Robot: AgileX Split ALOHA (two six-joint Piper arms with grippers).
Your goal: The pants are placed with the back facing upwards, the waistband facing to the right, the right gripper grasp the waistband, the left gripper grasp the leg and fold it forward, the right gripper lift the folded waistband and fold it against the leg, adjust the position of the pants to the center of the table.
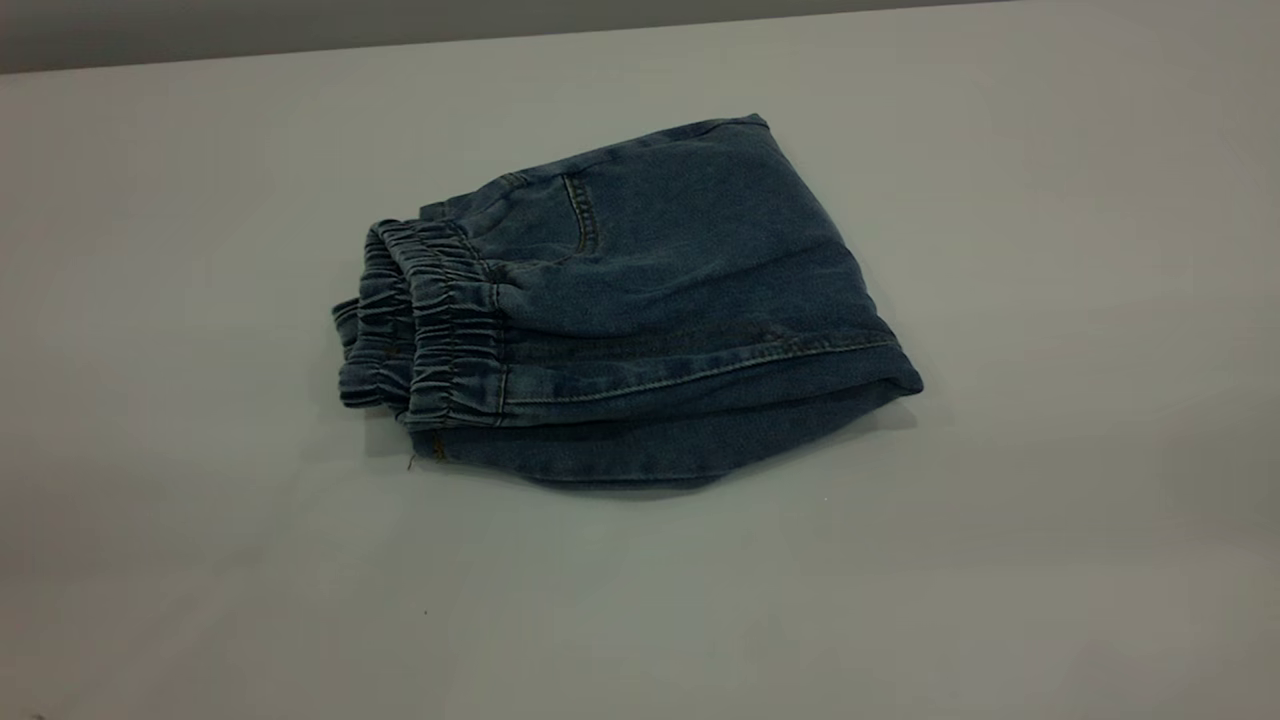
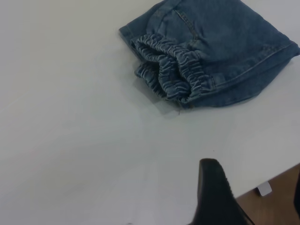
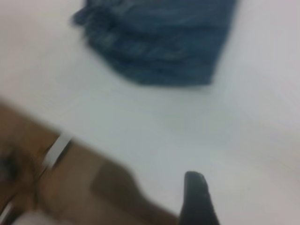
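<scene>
The table [image 1: 1050, 300] is a broad pale surface that fills the exterior view; neither arm shows there. The pants [image 1: 640, 310] lie folded into a compact bundle on it, well ahead of both grippers and touched by neither; the waistband [image 1: 440, 320] is doubled over in ruffled layers at the bundle's end nearer the left gripper [image 2: 248, 197], and a stitched pocket seam faces up. In the left wrist view one dark finger [image 2: 213, 192] of that gripper shows with a sliver of a second at the picture's edge, the table's edge and brown floor in the gap between them, so its jaws stand apart, holding nothing; the pants lie well beyond them. Only one blurred fingertip [image 3: 197, 199] of the right gripper shows near the table's edge; whether its jaws are apart or together I cannot tell; the pants lie well beyond it.
</scene>
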